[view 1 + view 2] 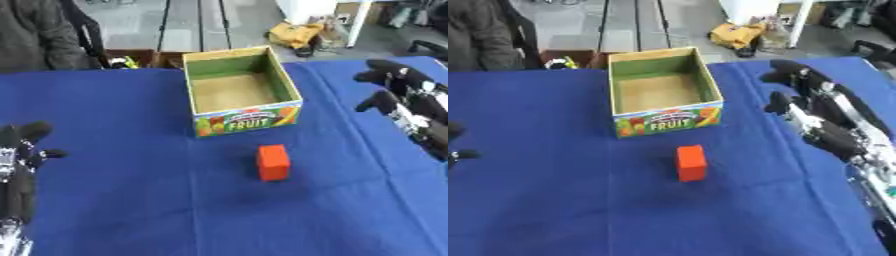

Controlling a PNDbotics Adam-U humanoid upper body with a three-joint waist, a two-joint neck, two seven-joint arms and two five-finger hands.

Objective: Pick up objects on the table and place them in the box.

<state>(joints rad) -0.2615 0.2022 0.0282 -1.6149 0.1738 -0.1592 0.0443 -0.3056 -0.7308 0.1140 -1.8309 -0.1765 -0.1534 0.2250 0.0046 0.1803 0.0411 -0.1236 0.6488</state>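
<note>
**Orange block on the cloth, box open, both your hands holding nothing**

Left eye view: you see the blue tablecloth (pixel 105 150) covering the table; the cardboard box (pixel 243 121) marked FRUIT stands open-topped toward the far middle, its inside showing bare brown; 1 orange block (pixel 273 162) stands upright on the cloth just in front of the box, near it but not touching. Your left hand (pixel 19 165) sits at the lower left edge, fingers up and relaxed, grasping nothing, well apart from the block. Your right hand (pixel 404 95) comes in from the right edge, level with the box and beside it; its fingers are extended toward the box, released, with nothing in them.

Right eye view: your right hand (pixel 811 107) shows more fully here, the arm running down to the lower right corner; the fingers reach out near the box's right wall without touching it; the block (pixel 691 163) lies between the box (pixel 667 121) and you, clear of both hands. Of your left hand only a dark tip shows at the left edge.
</note>
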